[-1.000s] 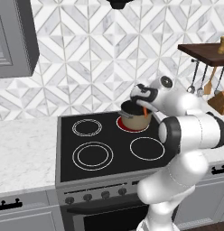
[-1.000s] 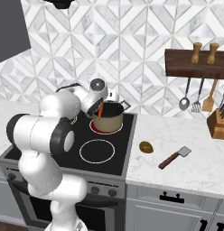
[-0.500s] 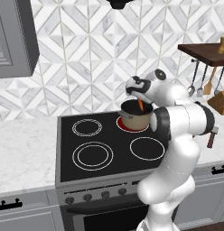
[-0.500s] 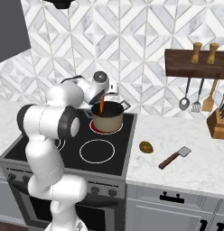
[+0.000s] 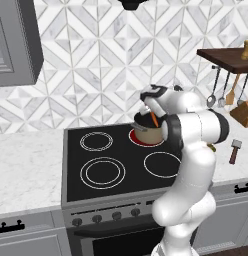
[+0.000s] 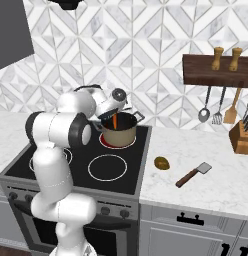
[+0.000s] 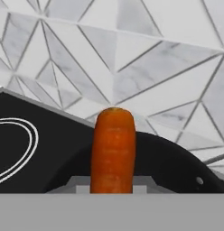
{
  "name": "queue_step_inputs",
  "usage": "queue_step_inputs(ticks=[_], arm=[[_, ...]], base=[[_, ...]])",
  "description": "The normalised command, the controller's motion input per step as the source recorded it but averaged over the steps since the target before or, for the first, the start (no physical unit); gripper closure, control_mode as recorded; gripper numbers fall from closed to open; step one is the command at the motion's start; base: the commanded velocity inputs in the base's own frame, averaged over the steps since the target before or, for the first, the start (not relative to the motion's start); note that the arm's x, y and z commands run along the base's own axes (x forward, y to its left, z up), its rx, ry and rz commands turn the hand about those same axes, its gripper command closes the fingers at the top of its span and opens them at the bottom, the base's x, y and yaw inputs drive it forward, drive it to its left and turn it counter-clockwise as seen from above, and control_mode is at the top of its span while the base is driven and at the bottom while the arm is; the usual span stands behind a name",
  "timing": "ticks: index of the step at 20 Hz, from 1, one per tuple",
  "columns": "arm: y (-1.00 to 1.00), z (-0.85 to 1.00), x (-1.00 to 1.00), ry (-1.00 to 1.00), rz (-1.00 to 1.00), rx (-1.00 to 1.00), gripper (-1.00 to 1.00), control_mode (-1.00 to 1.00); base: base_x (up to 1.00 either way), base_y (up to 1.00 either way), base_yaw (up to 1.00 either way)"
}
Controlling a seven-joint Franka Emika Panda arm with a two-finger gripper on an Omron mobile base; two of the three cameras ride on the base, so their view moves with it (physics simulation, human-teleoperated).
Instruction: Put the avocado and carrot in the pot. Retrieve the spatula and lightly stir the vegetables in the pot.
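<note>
Over the pot (image 6: 118, 131) on the stove's back burner, gripper (image 6: 114, 114) clenched on the carrot (image 7: 112, 151).

Orange carrot (image 7: 113, 151) upright over tan pot (image 6: 119, 131); spatula (image 6: 193, 174) flat on counter.

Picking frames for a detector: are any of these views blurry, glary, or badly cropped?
Left base view: even, shadowless light, the arm hiding part of the pot. Right base view: crisp, no glare. Hand view: close-up carrot slightly soft, cut at the bottom.
</note>
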Motion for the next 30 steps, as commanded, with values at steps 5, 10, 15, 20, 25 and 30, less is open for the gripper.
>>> queue_step_inputs(ticks=[5,10,15,20,25,30], arm=[[0.06,-0.16,0.31,-0.11,0.11,-0.05,1.0,-1.0],[0.0,-0.1,0.12,-0.05,0.13,0.0,1.0,-1.0],[0.0,-0.41,0.0,0.0,0.09,-0.01,1.0,-1.0],[0.0,-0.11,0.08,0.0,0.06,0.0,-1.0,-1.0],[0.0,0.37,-0.03,0.0,0.0,0.0,-1.0,-1.0],[-0.08,0.96,-0.45,0.0,0.0,0.0,-1.0,-1.0]], base=[[0.0,0.0,0.0],[0.0,0.0,0.0],[0.0,0.0,0.0],[0.0,0.0,0.0],[0.0,0.0,0.0],[0.0,0.0,0.0]])
